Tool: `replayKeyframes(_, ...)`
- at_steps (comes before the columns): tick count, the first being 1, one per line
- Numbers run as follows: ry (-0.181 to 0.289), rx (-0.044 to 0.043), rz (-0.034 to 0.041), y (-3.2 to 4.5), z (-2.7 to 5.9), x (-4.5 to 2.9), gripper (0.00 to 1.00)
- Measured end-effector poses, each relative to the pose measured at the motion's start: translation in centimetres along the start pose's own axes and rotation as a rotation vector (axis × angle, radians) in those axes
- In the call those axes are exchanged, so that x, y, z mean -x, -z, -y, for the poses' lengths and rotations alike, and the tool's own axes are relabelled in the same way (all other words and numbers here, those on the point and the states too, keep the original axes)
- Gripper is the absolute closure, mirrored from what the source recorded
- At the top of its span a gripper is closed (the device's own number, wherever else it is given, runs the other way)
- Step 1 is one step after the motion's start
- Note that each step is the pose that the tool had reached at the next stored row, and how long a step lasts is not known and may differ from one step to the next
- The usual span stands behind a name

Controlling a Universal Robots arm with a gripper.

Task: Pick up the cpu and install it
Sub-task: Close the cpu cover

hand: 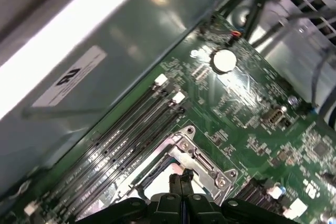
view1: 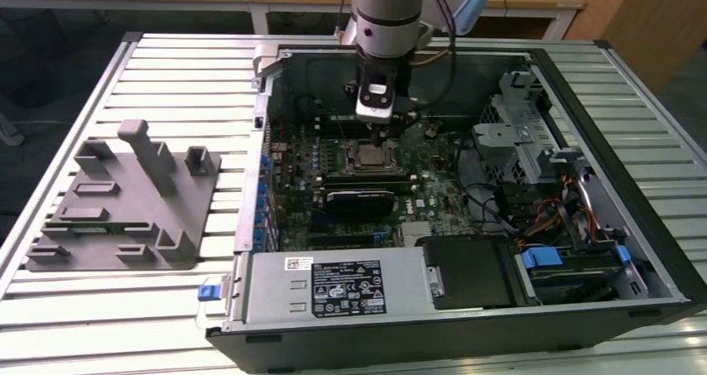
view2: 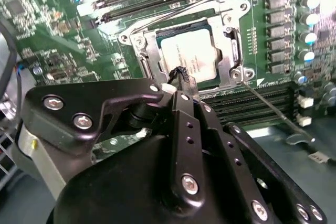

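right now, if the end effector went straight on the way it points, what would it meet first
Probably the cpu, lying in the socket frame: the end effector points at its edge. Depth is unclear, so the frame could come first.

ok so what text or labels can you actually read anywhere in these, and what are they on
No text can be read.
black label on the power supply: print too small.
white sticker beside it: too small.
large sticker on the case wall, first wrist view: blurred mark.
cpu top, second wrist view: faint print, unreadable.
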State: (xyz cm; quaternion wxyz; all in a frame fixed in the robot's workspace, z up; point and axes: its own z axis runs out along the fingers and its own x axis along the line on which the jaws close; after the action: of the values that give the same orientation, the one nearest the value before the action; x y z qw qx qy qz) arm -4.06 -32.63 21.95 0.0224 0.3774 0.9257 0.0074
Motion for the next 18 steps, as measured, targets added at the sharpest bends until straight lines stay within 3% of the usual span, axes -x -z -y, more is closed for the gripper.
replayKeyframes(18, 0.327, 0.0116, -0.01, -0.09, 0.0, 0.0, 0.89)
